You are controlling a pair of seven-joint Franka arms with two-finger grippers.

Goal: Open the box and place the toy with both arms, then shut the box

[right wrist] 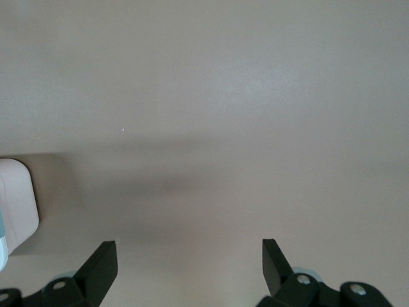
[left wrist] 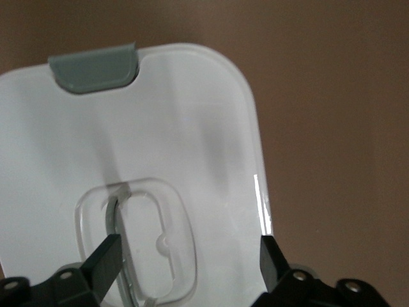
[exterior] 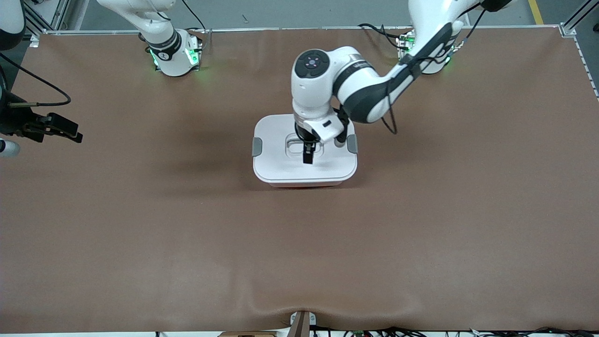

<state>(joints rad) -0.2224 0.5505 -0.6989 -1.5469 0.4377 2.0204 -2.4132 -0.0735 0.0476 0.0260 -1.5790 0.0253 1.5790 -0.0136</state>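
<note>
White plastic fills the middle of the brown bench as the left pincer hangs low over the lid of the box, its fingers spread wide, one at the recessed clear handle and the other over plain lid, with nothing held between them. The box sits shut near the bench's centre, a grey clip showing at the end toward the right arm and another grey clip at the end toward the left arm. The toy is nowhere to be seen in any view and, judging by the closed lid, is probably inside, which would leave the job close to done. The right pincer waits over bare bench at the right arm's end, well apart from the box, fingers likewise wide and empty. To finish the closing cleanly, the left arm should lift straight up so that neither finger catches the handle's edge and drags the lid, and both clips deserve a check that they are pressed flat. No brand, label or writing can be read on the box or lid; a small mark on the right arm's base is too small to make out.
</note>
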